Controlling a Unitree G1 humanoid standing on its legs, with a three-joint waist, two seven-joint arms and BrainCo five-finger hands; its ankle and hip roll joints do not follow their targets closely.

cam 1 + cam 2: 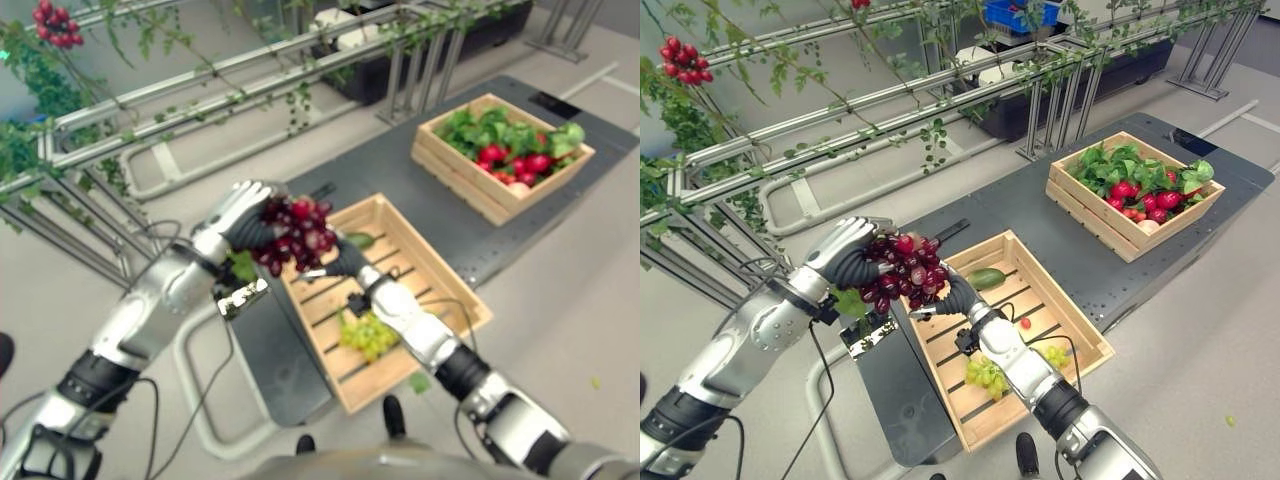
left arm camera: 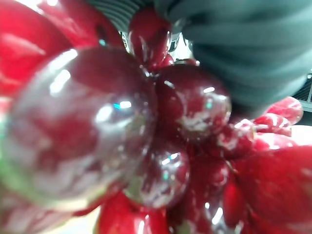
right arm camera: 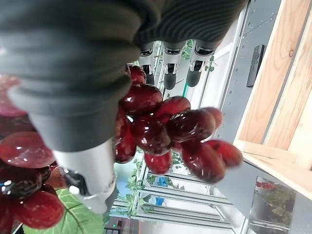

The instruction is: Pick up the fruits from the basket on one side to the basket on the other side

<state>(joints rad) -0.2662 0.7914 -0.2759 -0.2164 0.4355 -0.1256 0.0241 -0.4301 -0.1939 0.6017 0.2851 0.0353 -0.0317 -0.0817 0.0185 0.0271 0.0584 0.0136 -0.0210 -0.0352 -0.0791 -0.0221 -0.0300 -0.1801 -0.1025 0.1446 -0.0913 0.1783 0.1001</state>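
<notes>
A bunch of red grapes (image 1: 297, 232) hangs in the air over the left rim of the near wooden crate (image 1: 452, 295). My left hand (image 1: 238, 214) is curled over the top of the bunch from the left. From below and to the right, my right hand (image 1: 343, 262) meets it. In the right wrist view the grapes (image 3: 168, 126) sit between its fingers (image 3: 169, 68) and thumb (image 3: 92, 187). Inside the near crate lie green grapes (image 1: 368, 335), a green fruit (image 1: 987, 278) and a small red fruit (image 1: 1025, 323). The far crate (image 1: 470, 195) holds leafy greens and red fruits.
Both crates stand on a dark grey platform (image 1: 1060, 230). A metal trellis (image 1: 200, 90) with green vines runs along the back and left. A cluster of red berries (image 1: 55, 25) hangs on it at the upper left. A dark tub (image 1: 1040, 95) stands behind the rails.
</notes>
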